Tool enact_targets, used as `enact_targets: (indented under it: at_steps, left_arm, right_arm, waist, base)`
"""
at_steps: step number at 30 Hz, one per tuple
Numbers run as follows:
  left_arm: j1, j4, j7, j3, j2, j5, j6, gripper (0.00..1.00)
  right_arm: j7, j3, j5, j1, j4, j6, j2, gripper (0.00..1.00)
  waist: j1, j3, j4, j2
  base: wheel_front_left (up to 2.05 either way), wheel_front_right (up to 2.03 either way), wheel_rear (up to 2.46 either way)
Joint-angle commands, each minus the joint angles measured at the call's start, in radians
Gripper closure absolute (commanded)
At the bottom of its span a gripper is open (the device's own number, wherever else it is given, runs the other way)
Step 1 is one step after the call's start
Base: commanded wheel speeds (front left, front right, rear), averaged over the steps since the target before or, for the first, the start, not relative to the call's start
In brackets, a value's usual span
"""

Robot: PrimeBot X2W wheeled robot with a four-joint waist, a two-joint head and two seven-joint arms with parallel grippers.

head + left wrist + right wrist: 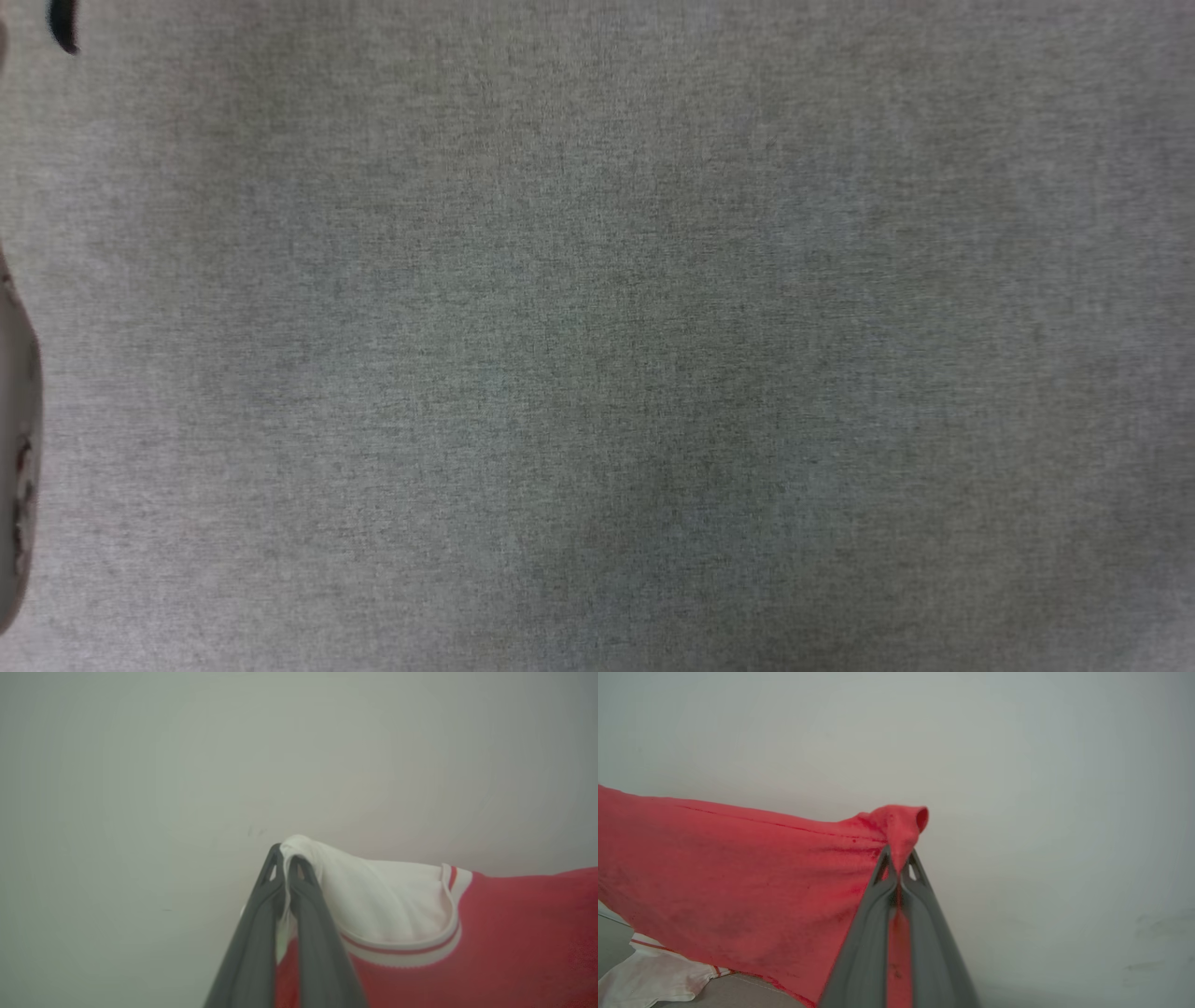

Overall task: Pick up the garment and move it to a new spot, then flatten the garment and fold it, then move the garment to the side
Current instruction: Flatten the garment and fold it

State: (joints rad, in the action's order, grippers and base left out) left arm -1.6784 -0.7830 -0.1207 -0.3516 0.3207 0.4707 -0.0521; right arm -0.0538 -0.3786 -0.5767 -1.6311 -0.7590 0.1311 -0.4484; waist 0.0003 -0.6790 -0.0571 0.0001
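- The left gripper (286, 856) has its jaws pressed fully together on a small bunch of the white sleeve (383, 896) of the garment (514, 933). Only a little pinch of cloth stands above the tips. I judge such a thin hold could slip out if the arm pulls hard to the side.
- The right gripper (899, 858) is closed in the same tight way on a fold of the red cloth, with a strip of red running down between its fingers. If either grip fails, the garment would swing from the other one and drop in a heap.
- Between the two grips the red body hangs in the air, fairly stretched. More distance between the arms may pull the cloth free. Less distance would let it sag and double over itself when it is laid down.
- Lower down, in the right wrist view, the other sleeve (649, 980) rests crumpled on the grey surface (738, 994). If it is dragged, it may tuck under the body and leave a crease that makes flattening harder.
- Farthest, the head view looks onto the grey surface, with a pale shape (17, 439) at its left edge which I cannot identify. A placement too near an edge could leave part of the garment hanging off.
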Motion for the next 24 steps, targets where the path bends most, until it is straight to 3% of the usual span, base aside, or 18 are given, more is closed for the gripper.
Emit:
enact_targets:
  at_steps: [1,6,13,18,24]
  left_arm:
    - [0.015,-0.018,-0.007,0.000,-0.004,0.004,0.008,1.00]
    - [0.051,-0.113,-0.063,0.000,-0.036,0.030,0.038,1.00]
    - [0.245,-0.206,-0.132,0.022,-0.044,0.073,0.098,1.00]
    - [0.459,-0.178,-0.143,0.051,-0.012,0.101,0.121,1.00]
    - [0.799,-0.032,-0.146,0.098,0.013,0.147,0.091,1.00]
  right_arm:
    - [0.009,-0.010,-0.008,-0.014,-0.016,0.000,0.005,1.00]
    - [0.050,-0.076,-0.063,0.020,-0.102,0.000,0.018,1.00]
    - [0.126,-0.200,-0.140,0.182,-0.150,-0.001,0.034,1.00]
    - [0.174,-0.286,-0.198,0.357,-0.107,-0.001,0.012,1.00]
    - [0.196,-0.360,-0.238,0.578,-0.031,-0.001,-0.028,1.00]
  waist:
    - [-0.0003,-0.023,0.004,-0.0001]
    - [-0.0003,-0.031,0.010,-0.0001]
    - [-0.0003,0.105,0.004,-0.0001]
    - [-0.0003,0.232,-0.001,-0.0001]
    - [-0.0003,0.381,-0.001,-0.0001]
  base:
    - [0.00,0.00,0.00]
    - [0.00,0.00,0.00]
    - [0.00,0.00,0.00]
    - [0.00,0.00,0.00]
    - [0.00,0.00,0.00]
